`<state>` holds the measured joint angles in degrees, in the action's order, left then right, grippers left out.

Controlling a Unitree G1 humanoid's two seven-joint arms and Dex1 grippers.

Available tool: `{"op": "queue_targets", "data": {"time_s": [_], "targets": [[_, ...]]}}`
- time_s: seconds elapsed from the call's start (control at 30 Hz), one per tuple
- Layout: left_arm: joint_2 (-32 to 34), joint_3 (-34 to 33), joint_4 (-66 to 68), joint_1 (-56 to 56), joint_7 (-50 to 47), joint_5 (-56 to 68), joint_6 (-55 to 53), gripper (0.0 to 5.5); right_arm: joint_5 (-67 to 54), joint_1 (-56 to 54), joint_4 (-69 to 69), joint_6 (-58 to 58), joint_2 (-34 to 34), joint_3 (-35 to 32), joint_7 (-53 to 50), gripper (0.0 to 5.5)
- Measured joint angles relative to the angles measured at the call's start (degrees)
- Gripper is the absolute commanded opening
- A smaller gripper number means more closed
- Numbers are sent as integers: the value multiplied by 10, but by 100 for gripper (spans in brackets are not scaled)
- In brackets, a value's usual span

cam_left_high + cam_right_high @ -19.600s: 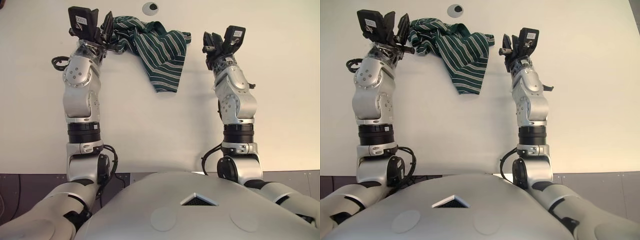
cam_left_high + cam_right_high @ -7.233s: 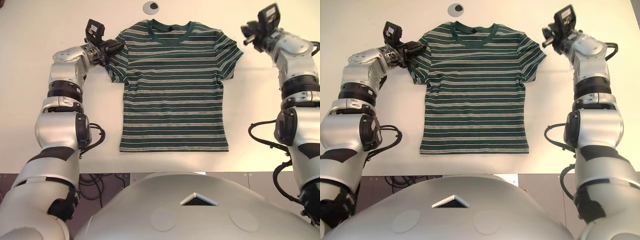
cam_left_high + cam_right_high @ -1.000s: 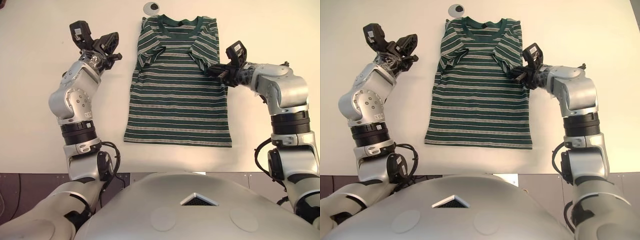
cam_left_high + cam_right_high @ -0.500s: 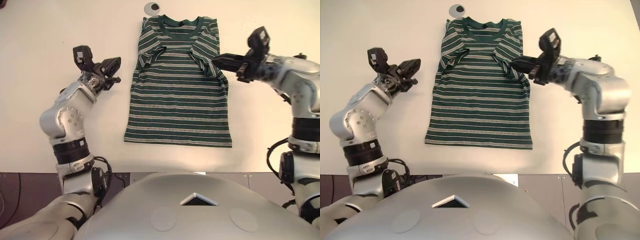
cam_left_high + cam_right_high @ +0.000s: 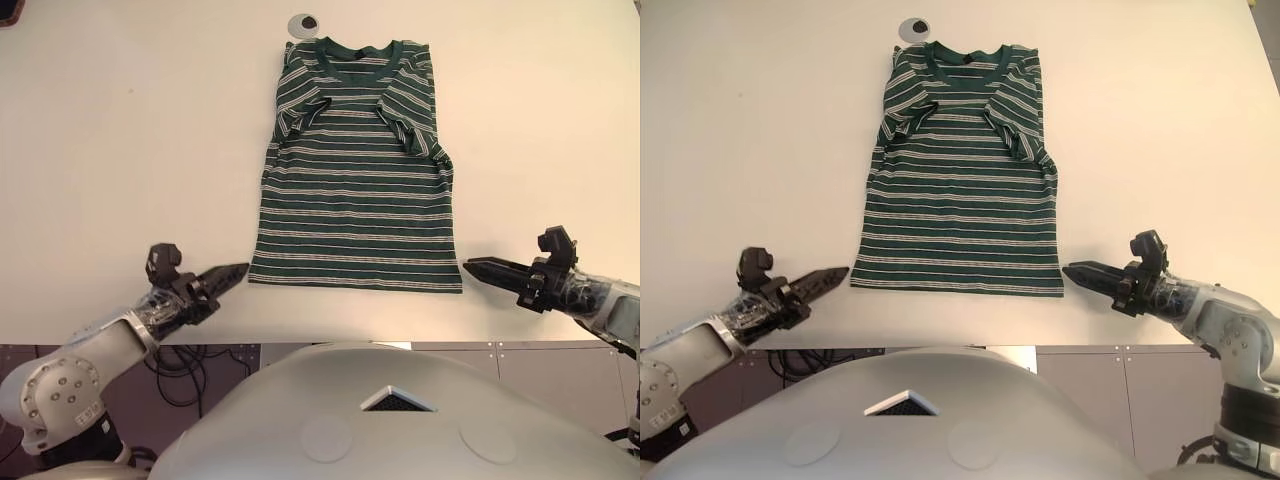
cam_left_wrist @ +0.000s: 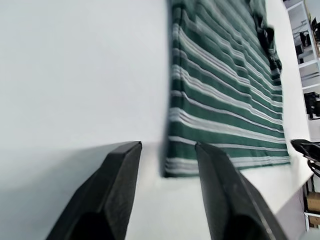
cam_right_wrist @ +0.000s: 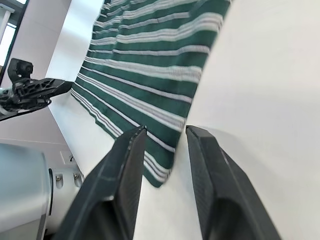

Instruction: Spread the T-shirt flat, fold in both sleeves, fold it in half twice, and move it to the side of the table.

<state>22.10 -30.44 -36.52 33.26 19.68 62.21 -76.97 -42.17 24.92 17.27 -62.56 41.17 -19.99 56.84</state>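
Both arms are dropping to the near edge of the worktop (image 5: 110, 150), left pincer (image 5: 230, 272) and right pincer (image 5: 482, 268) slightly parted, empty, flanking the hem of the T-shirt (image 5: 355, 200) lying centrally; sleeves in, halving seems next, needing both hem corners pinched.

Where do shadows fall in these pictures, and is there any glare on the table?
Left wrist view: a grey shadow spreads on the table under the left tool. Right wrist view: a faint shadow beside the right tool. Eye views: even light, no glare; the T-shirt casts barely any shadow.
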Motion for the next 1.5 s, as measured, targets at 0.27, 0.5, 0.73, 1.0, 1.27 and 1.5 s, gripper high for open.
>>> {"op": "queue_targets", "data": {"time_s": [0.27,0.5,0.73,1.0,1.27,1.5], "targets": [[1,43,-2,19,-2,-3,40,163,-6,8,17,17,-4,43,-30,145],[-5,73,-1,23,-22,-4,65,48,-11,16,4,37,3,67,-2,145],[-6,89,-1,28,-34,-4,81,0,-11,5,-2,33,5,71,-5,76],[-5,99,0,34,-36,2,92,0,-12,-1,0,32,26,79,8,1],[16,98,-2,39,-11,17,110,0,-13,-7,0,34,27,82,18,1],[96,56,-65,102,133,58,152,0,-29,58,14,56,75,82,118,1]]}}
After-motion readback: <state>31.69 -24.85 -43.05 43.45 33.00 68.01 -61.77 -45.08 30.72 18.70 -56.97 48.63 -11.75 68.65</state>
